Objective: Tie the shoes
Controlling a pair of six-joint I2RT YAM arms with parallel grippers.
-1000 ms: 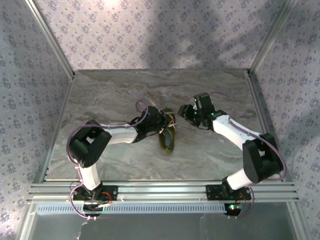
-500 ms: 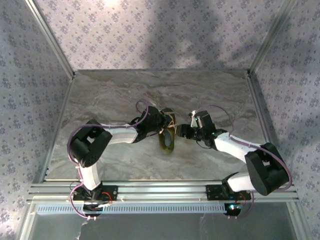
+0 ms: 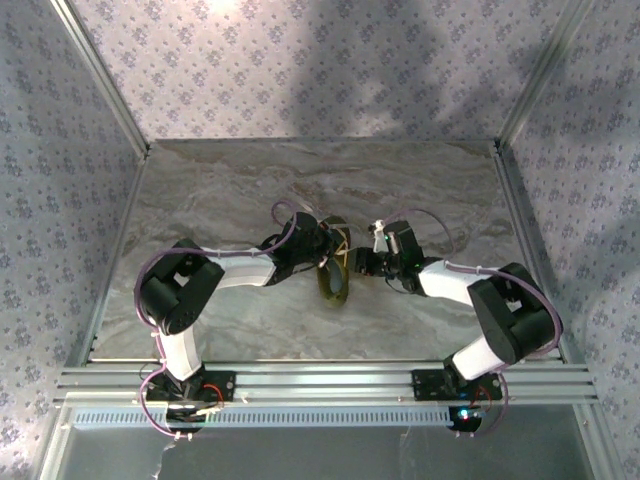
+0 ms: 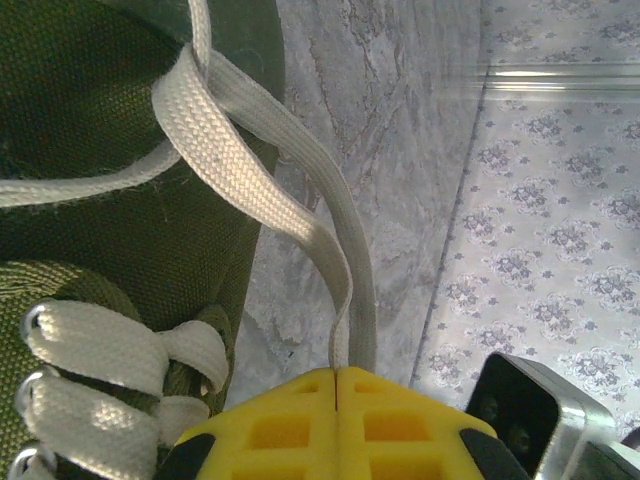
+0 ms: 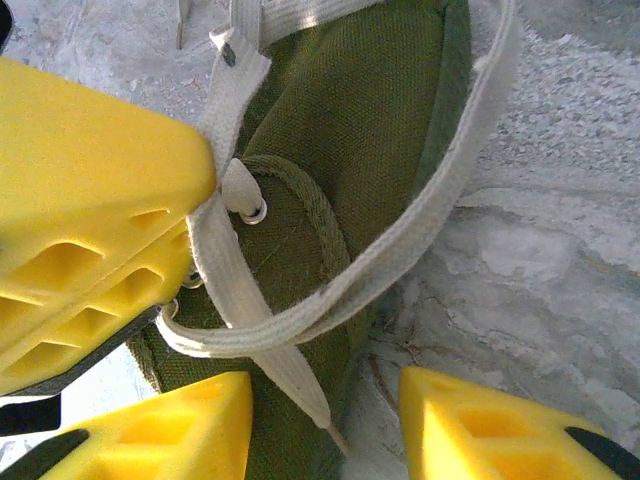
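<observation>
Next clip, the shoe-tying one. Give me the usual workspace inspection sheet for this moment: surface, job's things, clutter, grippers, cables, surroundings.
Surface: marbled grey tabletop, no spills seen.
Job's things: one olive-green shoe mid-table; white laces loose, no bow tied.
Clutter: nothing seen.
Grippers: left gripper shut on a doubled strand of the laces beside the shoe; right gripper open, its fingers either side of a lace end over the shoe.
Cables: purple cables run along both arms and loop above the wrists.
Surroundings: floral-patterned walls on three sides; aluminium rail at the near edge.
</observation>
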